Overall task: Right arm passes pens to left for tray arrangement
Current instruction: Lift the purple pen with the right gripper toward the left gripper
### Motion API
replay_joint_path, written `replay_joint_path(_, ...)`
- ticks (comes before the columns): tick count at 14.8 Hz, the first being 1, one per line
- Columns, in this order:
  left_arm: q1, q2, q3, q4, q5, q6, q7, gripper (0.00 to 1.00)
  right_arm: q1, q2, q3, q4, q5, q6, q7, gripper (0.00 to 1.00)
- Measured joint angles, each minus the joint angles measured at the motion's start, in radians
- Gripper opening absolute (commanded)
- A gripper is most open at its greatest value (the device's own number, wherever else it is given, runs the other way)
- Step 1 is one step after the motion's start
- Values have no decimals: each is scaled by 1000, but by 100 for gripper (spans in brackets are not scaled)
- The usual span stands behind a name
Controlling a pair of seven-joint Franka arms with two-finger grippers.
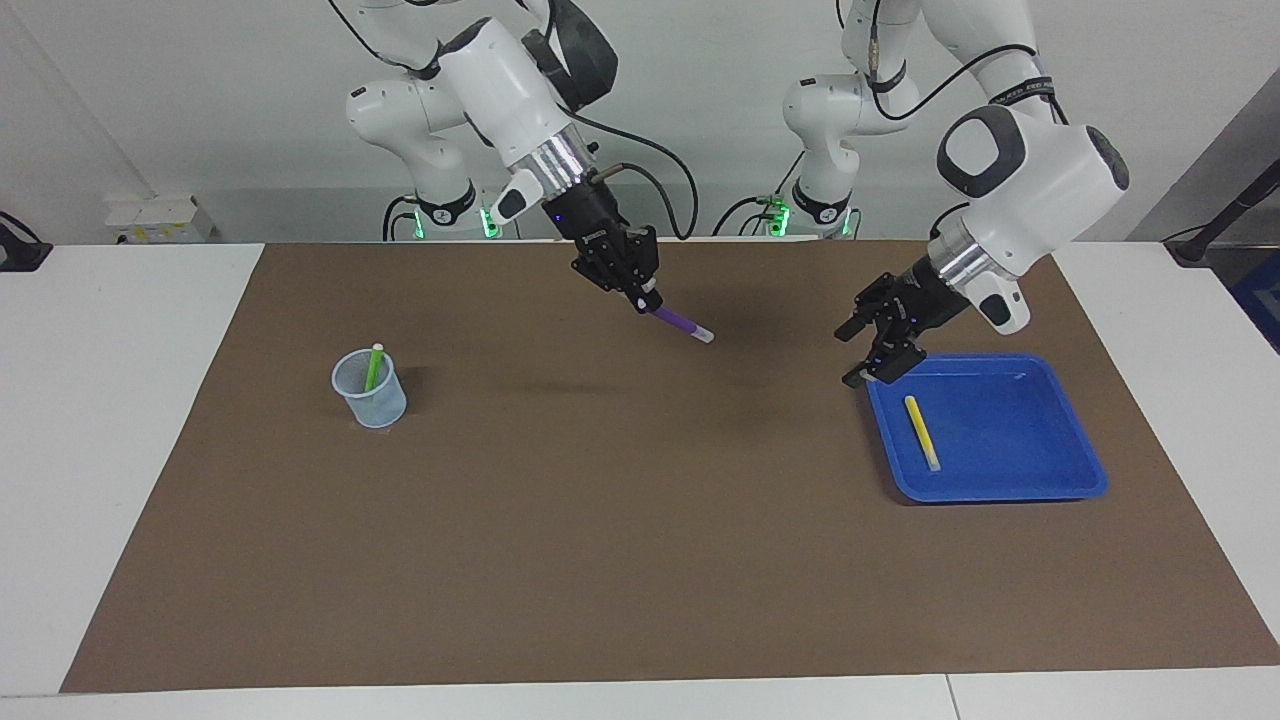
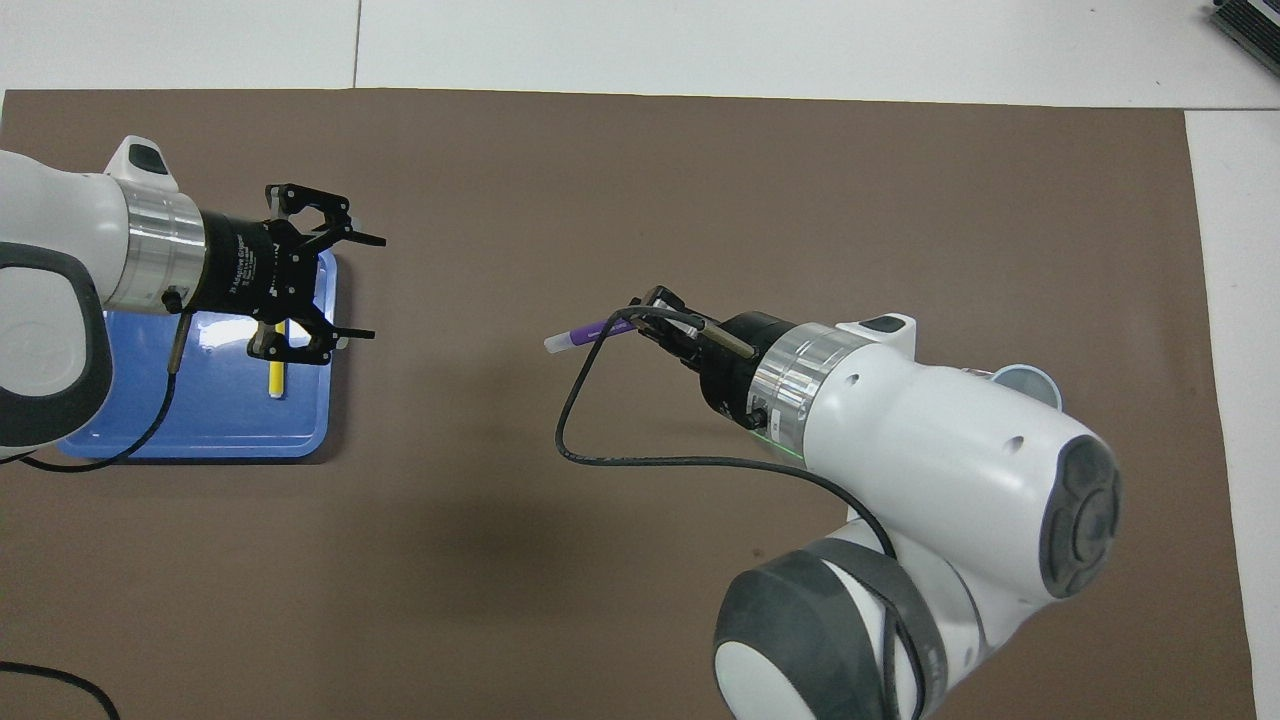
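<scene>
My right gripper (image 1: 647,298) is shut on the dark purple pen (image 1: 682,323) and holds it in the air over the middle of the mat, whitish end pointing toward the left arm's end. It also shows in the overhead view (image 2: 652,312) with the pen (image 2: 588,334). My left gripper (image 1: 853,355) is open and empty, over the blue tray's (image 1: 1000,430) corner toward the middle of the table; it also shows in the overhead view (image 2: 362,287). The yellow pen (image 1: 921,432) lies in the tray (image 2: 220,425). The green pen (image 1: 373,367) stands in a cup.
The translucent pale-blue cup (image 1: 371,392) stands on the brown mat (image 1: 620,520) toward the right arm's end; in the overhead view the right arm hides most of it (image 2: 1028,380). White table surface borders the mat.
</scene>
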Motion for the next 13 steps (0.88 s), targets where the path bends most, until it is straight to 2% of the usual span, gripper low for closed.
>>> replay_joint_path(5,-122,-27,-5,0,-2,80,-226,92,79,-1,0,-62,43,181,58,0)
replay_joint_path(10,-191,-60,-6,-7,-2,82,-325,92,108,7,-1,-91,43,203,67,0)
replay_joint_path(13,-215,-92,-6,-53,-2,89,-352,93,108,7,-3,-91,43,203,67,0)
